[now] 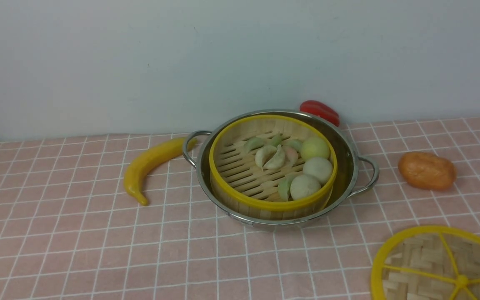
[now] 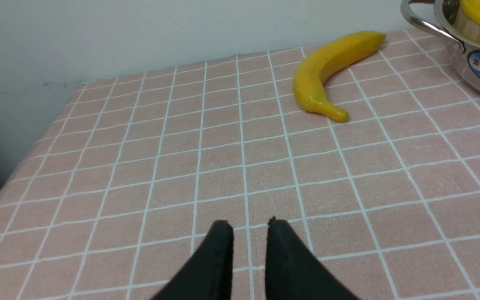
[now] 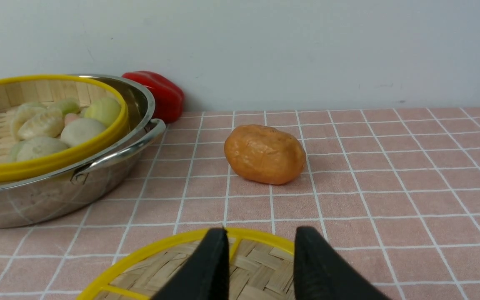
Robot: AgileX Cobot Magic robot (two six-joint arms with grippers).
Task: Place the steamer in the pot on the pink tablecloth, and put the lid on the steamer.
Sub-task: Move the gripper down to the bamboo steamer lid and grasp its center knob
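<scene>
The steamer (image 1: 240, 175), a bamboo basket with a yellow rim and pale dumplings and buns inside, sits in the shiny steel pot (image 1: 348, 158) on the pink tablecloth (image 1: 77, 250). The lid (image 1: 423, 258), a flat woven disc with yellow spokes, lies on the cloth at the front right. No gripper shows in the front view. In the right wrist view my right gripper (image 3: 261, 234) stands open just over the lid's (image 3: 256, 266) far rim, holding nothing. My left gripper (image 2: 249, 225) hangs over bare cloth, its fingers a little apart and empty, with the pot (image 2: 473, 58) well off to one side.
A yellow banana (image 1: 150, 164) lies left of the pot, close to its handle. An orange lump (image 1: 426, 171) rests to the right of the pot, beyond the lid. A red pepper (image 1: 320, 110) sits behind the pot by the wall. The cloth's left edge drops off (image 2: 23, 158).
</scene>
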